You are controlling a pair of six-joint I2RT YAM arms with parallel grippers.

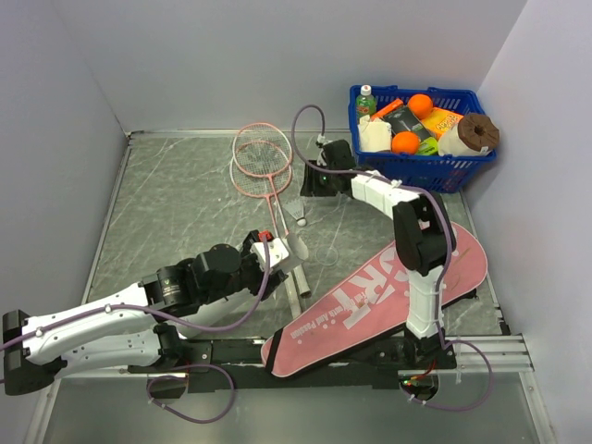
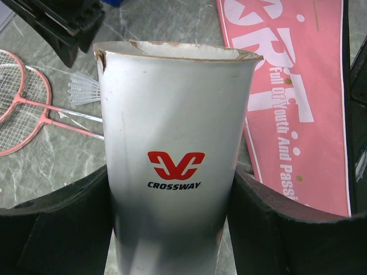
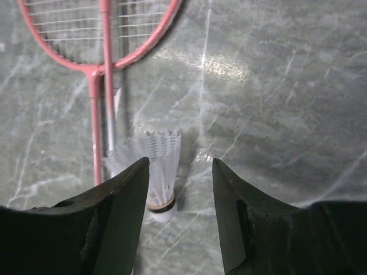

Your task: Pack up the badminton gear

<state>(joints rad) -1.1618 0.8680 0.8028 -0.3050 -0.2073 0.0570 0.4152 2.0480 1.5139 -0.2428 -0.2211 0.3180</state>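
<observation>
My left gripper (image 1: 275,255) is shut on the white tube (image 1: 295,248), which fills the left wrist view (image 2: 178,126) with its torn open end up and a red CROSSWAY logo. My right gripper (image 1: 313,185) is open and hovers over the small white shuttlecock (image 1: 301,220). In the right wrist view the shuttlecock (image 3: 160,172) lies on the table close to the left finger (image 3: 123,212), with the gripper (image 3: 180,167) not touching it. Two pink-framed rackets (image 1: 264,157) lie crossed at the back. The pink bag (image 1: 388,291) lies at the front right.
A blue basket (image 1: 462,171) of groceries stands at the back right corner. Grey walls close the table on the left, back and right. The rackets' shafts (image 3: 100,103) run just left of the shuttlecock. The bag (image 2: 292,86) lies right of the tube.
</observation>
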